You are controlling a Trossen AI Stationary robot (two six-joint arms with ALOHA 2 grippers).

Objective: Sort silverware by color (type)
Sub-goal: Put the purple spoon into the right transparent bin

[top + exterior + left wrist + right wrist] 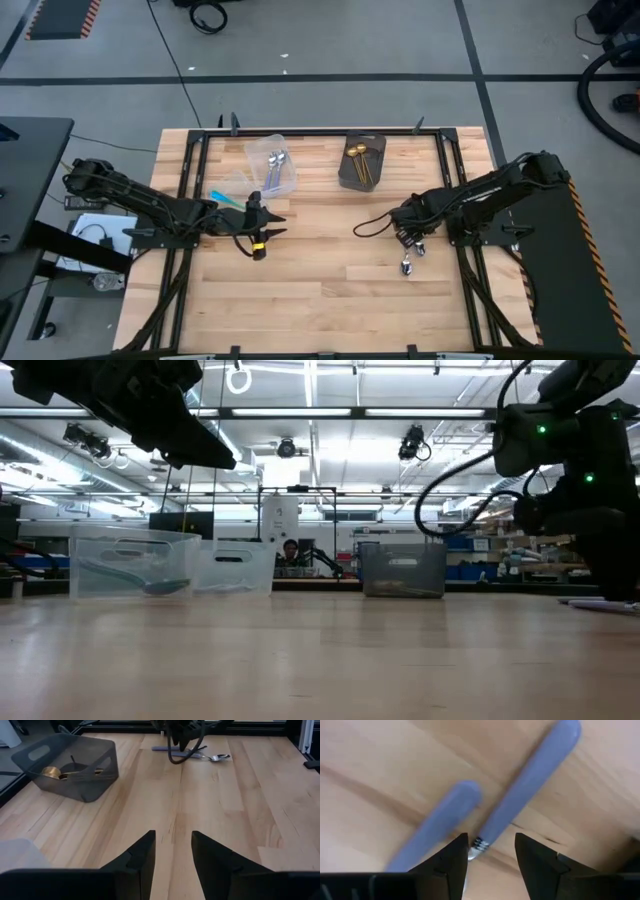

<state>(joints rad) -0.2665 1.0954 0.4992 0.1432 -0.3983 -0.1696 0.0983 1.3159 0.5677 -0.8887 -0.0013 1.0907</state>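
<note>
Two spoons with lilac handles lie flat on the wood at the table's right, one handle (532, 780) beside the other (440, 815); both silver bowls show close by my right gripper. My right gripper (491, 850) points down over them, open. Its fingers stand on either side of the spot where the longer handle meets its silver neck (479, 843). My left gripper (173, 850) hovers open over bare wood left of centre (270, 224). Silver spoons lie in a clear tub (272, 165) and gold spoons in the dark grey box (362, 160).
A teal-handled spoon (224, 197) lies in a second clear tub, just beyond my left gripper. In the low view, two clear tubs (135, 565) (235, 565) and the grey box (403, 568) stand along the far side. Bare wood fills the table's middle and near part (330, 290).
</note>
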